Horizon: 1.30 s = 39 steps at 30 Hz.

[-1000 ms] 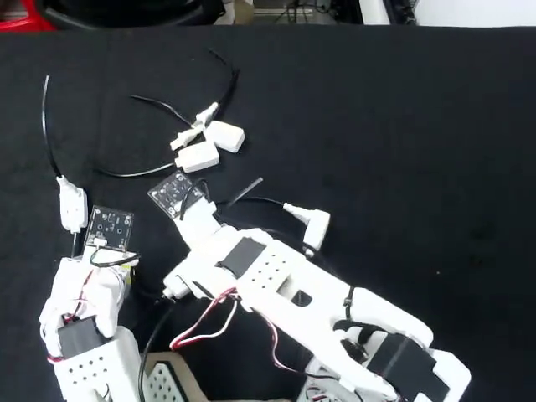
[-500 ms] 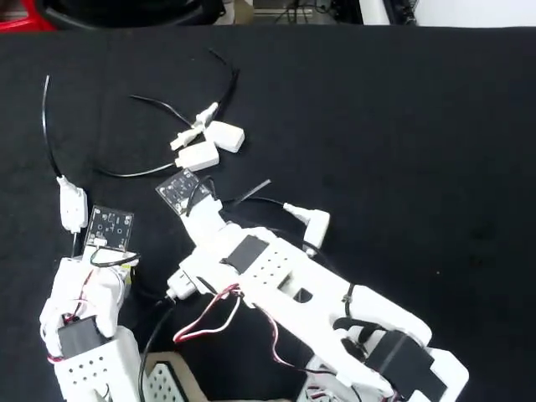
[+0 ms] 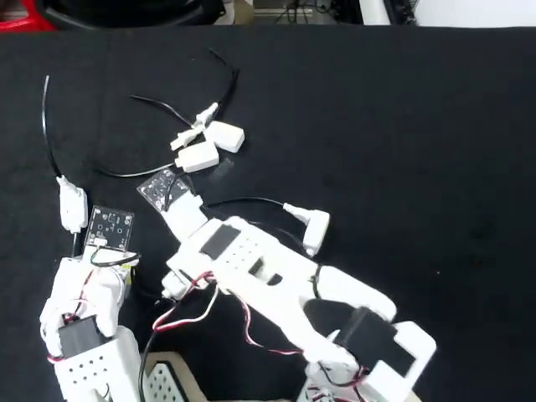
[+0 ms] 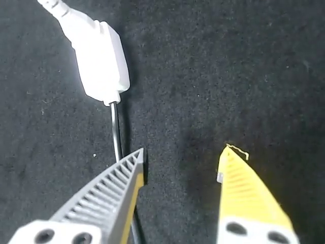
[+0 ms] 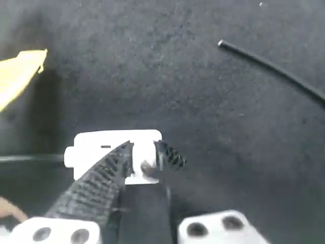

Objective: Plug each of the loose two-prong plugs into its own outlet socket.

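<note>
While right end effector (image 5: pixel 144 155) grips white connector (image 5: pixel 94 147) | black tabletop (image 3: pixel 435 126) | red object (image 3: pixel 18 15) behind

Cloth (image 3: pixel 419 126): black, matt, felt-like nap, flecked with pale lint.
Right arm (image 3: pixel 276 285), left arm (image 3: pixel 84 335): white plastic, matt, some panels perforated.
Wires (image 3: pixel 209 306) on right arm: red and white insulation, smooth.
Left gripper (image 4: pixel 184 151): one finger ribbed grey plastic, the other flat-faced yellow plastic.
Right gripper (image 5: pixel 144 147): black plastic, ribbed, matt.
Connector (image 5: pixel 96 150) at right arm's tip: white plastic, smooth.
Plug (image 4: pixel 101 61): white plastic, smooth, faint sheen.
Cable (image 4: pixel 116 132): black, smooth sheath.
</note>
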{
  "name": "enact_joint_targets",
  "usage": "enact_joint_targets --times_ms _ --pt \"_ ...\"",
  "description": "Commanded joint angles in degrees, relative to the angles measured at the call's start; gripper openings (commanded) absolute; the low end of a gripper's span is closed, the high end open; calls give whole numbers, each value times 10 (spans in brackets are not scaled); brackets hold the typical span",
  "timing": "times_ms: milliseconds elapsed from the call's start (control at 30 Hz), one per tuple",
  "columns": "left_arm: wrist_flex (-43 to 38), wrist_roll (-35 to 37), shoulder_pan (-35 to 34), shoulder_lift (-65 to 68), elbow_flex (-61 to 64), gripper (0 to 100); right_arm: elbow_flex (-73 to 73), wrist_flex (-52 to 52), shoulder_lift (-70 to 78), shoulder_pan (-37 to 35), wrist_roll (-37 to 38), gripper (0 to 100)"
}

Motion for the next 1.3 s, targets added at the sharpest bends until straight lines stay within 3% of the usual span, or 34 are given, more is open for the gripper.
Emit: enact_joint_targets --times_ms 0,100,200,367,500,567,667,833,933,1100,1267 --pt "-5 -4 0 -2 3 237 -23 58 -22 2 -7 202" --pt "-5 -4 0 -2 1 238 -25 94 -76 20 -11 357" --pt "2 -4 -3 -2 -10 238 -23 144 -149 27 -11 402" --pt "56 -6 0 -2 -45 238 -25 211 -262 29 -11 366" --pt "62 20 34 -2 -51 235 -59 357 -356 64 -1 329" --pt "62 68 80 -2 -51 236 -80 428 -399 119 35 299" --pt "64 64 164 2 -56 238 -117 500 -449 237 91 242" --pt "86 52 238 10 -90 239 -134 527 -479 442 176 131" --pt "91 26 277 47 -108 240 -127 525 -468 521 208 96" --pt "57 44 367 195 -166 240 -115 524 -458 549 223 95" --pt "-12 51 403 405 -220 240 -119 523 -459 546 219 95"
